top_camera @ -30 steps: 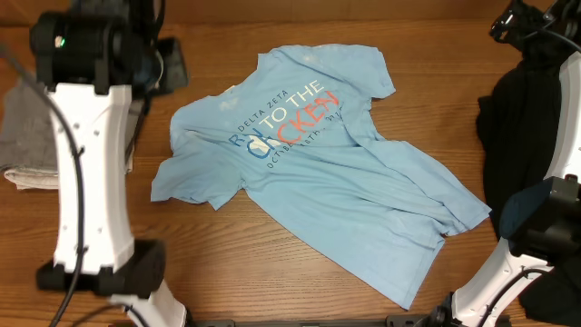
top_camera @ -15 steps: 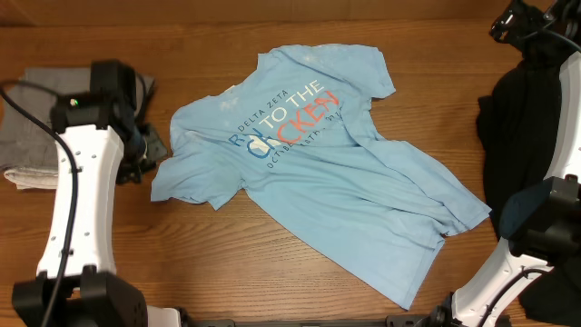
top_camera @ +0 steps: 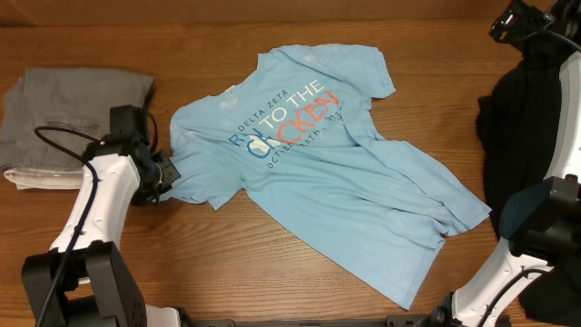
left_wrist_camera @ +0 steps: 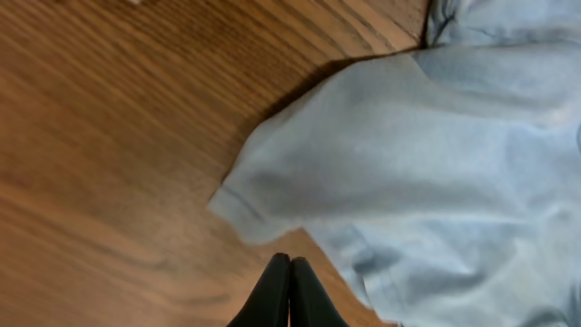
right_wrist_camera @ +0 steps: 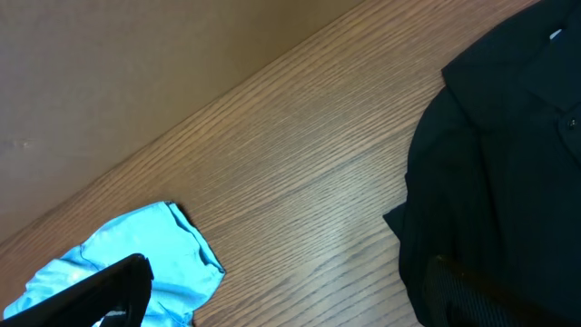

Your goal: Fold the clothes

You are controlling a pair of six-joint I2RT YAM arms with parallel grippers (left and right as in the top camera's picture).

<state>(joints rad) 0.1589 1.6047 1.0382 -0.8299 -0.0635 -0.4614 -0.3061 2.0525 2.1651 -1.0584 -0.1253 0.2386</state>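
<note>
The light blue T-shirt [top_camera: 313,177] lies spread face up and slanted on the wooden table, its lettering toward the back. My left gripper [top_camera: 163,173] is low at the tip of the shirt's left sleeve, shut and empty. In the left wrist view the joined fingertips [left_wrist_camera: 290,265] point at the sleeve hem [left_wrist_camera: 243,207], with a strip of wood between them. My right gripper [right_wrist_camera: 295,300] hovers open and empty over bare wood, between the shirt's other sleeve [right_wrist_camera: 150,250] and a black garment [right_wrist_camera: 508,136].
A folded grey garment [top_camera: 68,118] lies at the left edge, behind my left arm. A heap of black clothes [top_camera: 522,118] fills the right side under the right arm [top_camera: 563,136]. A brown wall [right_wrist_camera: 136,73] closes the table's back.
My left arm has swung down from the back left to the shirt's left sleeve, uncovering the grey garment. The right arm and the shirt have not moved.
</note>
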